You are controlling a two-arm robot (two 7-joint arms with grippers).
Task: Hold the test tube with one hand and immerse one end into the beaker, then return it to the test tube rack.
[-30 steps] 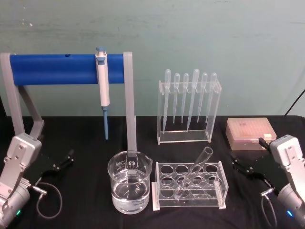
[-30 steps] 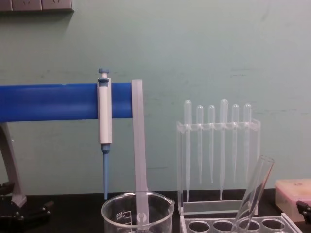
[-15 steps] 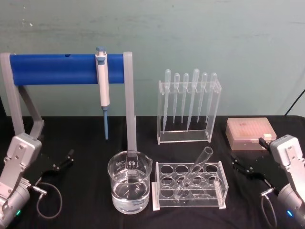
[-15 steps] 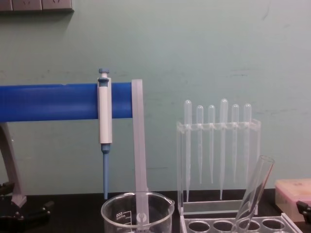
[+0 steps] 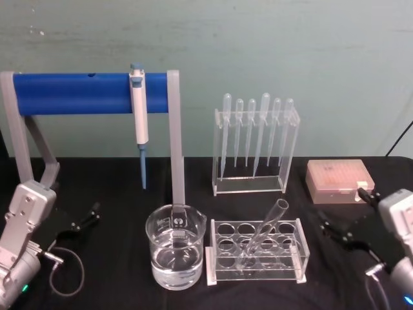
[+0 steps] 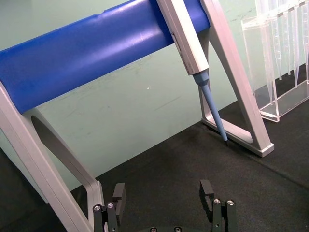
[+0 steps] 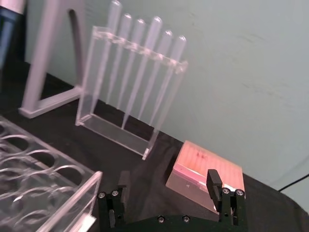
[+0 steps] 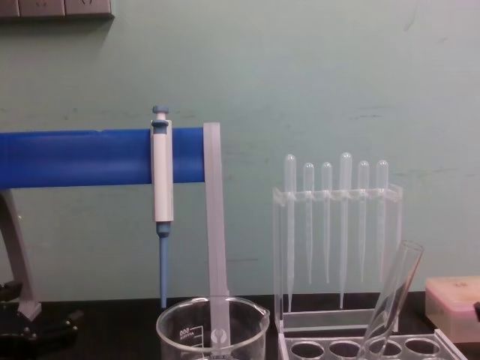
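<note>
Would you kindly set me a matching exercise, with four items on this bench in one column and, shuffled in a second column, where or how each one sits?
Things:
1. test tube
2. beaker
3. pipettor
4. pink box

Places or states:
A. hangs from the blue bar
B. leans tilted in the test tube rack
C. rests on the black table, farthest right of the four
D. holds clear liquid

Pairs: 1-B, 2-D, 3-A, 4-C
</note>
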